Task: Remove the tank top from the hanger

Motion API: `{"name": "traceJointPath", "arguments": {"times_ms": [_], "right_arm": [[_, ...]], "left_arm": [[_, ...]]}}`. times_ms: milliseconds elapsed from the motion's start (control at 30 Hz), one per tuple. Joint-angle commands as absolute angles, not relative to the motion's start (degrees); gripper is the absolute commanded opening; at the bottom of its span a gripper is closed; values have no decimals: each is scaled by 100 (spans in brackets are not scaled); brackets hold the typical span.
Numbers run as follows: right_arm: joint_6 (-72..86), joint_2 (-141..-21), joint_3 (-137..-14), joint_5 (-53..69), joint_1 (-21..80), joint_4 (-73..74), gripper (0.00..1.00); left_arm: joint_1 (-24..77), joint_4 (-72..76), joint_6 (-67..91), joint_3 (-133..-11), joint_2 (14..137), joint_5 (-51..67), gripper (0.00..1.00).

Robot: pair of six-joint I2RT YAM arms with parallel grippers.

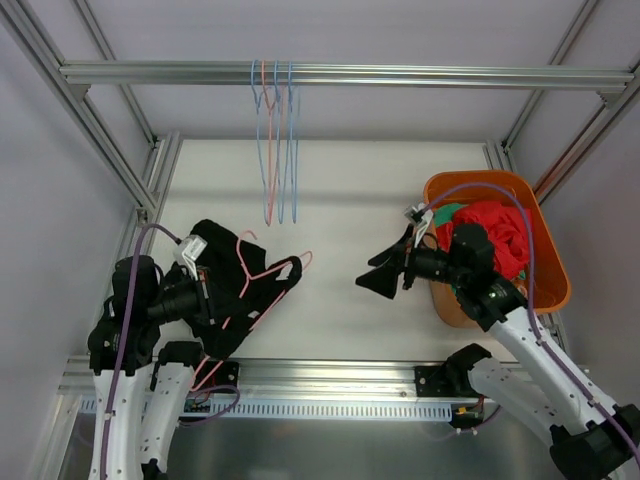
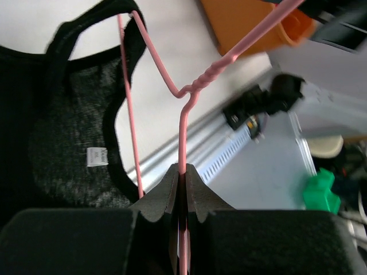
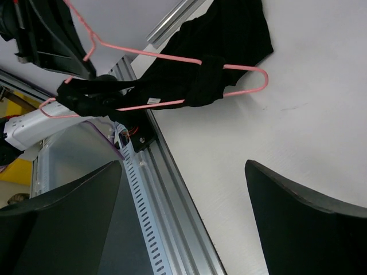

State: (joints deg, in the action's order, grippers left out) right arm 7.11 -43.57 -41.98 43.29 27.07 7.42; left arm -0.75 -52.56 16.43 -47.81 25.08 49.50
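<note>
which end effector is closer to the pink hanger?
Left. The left end effector is clamped on the pink hanger; the right end effector hangs open, apart, to its right.

White tabletop (image 1: 350,190), matte, evenly lit, soft shadows only. An aluminium extrusion frame surrounds it: crossbar (image 1: 420,75) at 12 o'clock, slanted posts at 9 (image 1: 100,148) and 2 (image 1: 590,135). A few spare wire hangers (image 1: 278,150), blue and orange, hang off the crossbar near 12. Plain white panels (image 1: 40,200) behind the frame on both sides. Orange basket (image 1: 553,262) of red and green cloth at 3. Near edge, 6 o'clock: extrusion rail (image 1: 330,372) plus slotted white cable duct (image 1: 330,408). Left wrist view shows a blurred green item (image 2: 319,192) off the table edge, can't ID.
</note>
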Motion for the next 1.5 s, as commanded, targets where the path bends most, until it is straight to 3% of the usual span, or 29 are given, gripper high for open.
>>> {"name": "traceJointPath", "arguments": {"times_ms": [0,200,500,567,600,867,1000,1167,1300,1400,1467], "right_arm": [[1176,-4429,-3631,3456,3469,-780,93],[791,-5157,-3734,1663,5280,-1582,81],[791,-6284,-4201,888,5598,-1872,44],[774,-6328,-4236,844,5616,-1881,25],[782,-6311,-4245,783,5625,-1829,1],[291,-5100,-4463,-639,5520,-600,0],[44,-4738,-5077,-1072,4776,585,0],[53,-5325,-6107,-458,3343,1659,0],[62,-5608,-6758,279,3138,1977,0],[158,-5275,-6934,851,3138,2074,0],[202,-4827,-6978,1010,3129,2144,0]], "left_arm": [[281,-5537,1626,-4878,2250,6000,0],[562,-5502,1696,-5282,2408,6302,0],[633,-5414,1758,-5660,2522,6346,0],[633,-5405,1767,-5660,2522,6285,0],[633,-5397,1749,-5651,2514,6197,0],[633,-5388,1644,-5853,2794,6134,0],[729,-5222,1670,-6624,3304,6451,0],[1028,-4273,2266,-7513,4007,7118,0],[1134,-3596,2759,-8732,4656,6980,0],[1230,-1930,3642,-8912,4833,6400,0],[1370,-68,4346,-8772,4895,5962,0]]}}
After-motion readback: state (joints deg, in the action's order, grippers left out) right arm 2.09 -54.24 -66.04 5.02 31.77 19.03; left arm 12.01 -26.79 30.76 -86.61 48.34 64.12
